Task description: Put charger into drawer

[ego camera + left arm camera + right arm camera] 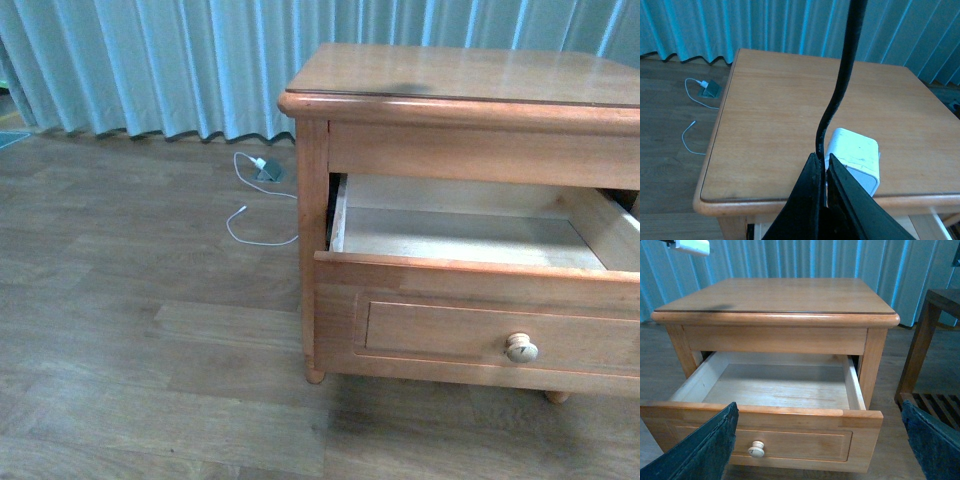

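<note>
Left claw [822,162] clamped on charger [856,159] by its black cable, just past the tips | right claw [818,409] spread wide, open drawer [694,384] ahead

Left gripper [823,161]: charger cable [840,85] sits clamped between the fingers [810,200] and runs up past the tips. Charger [856,159] hangs just beyond the tips, right against the cable, over the top [780,110] of the nightstand [312,200], near its front edge, not touching it. Drawer [775,385] sticks out forward under that top.

Right gripper [818,409]: fingers spread wide, drawer front and knob [756,449] between them, drawer cavity beyond the tips. Side rack [930,340] stands beside the nightstand, outside the finger span.

Loose cable [250,200] lies on the floor [120,330] left of the nightstand, curtain [150,60] behind both.
</note>
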`<state>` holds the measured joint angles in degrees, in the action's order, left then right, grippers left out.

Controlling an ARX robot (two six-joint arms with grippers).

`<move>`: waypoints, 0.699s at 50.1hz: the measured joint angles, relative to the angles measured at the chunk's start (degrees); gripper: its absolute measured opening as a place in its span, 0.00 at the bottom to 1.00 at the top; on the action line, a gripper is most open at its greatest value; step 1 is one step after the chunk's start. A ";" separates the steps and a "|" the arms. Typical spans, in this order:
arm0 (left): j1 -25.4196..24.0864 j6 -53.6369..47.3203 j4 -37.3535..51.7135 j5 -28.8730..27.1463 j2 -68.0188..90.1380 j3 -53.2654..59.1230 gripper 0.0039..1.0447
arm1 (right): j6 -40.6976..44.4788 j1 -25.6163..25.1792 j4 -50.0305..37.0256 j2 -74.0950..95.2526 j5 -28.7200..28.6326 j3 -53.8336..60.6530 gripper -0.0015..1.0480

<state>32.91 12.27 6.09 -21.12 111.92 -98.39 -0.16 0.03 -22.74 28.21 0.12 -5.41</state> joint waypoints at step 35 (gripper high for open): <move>3.34 1.86 4.74 1.40 0.33 16.74 0.05 | 0.00 0.00 0.00 0.00 0.00 0.00 0.92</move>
<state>36.25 14.13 10.83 -19.73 112.25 -81.65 -0.16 0.03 -22.74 28.21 0.12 -5.41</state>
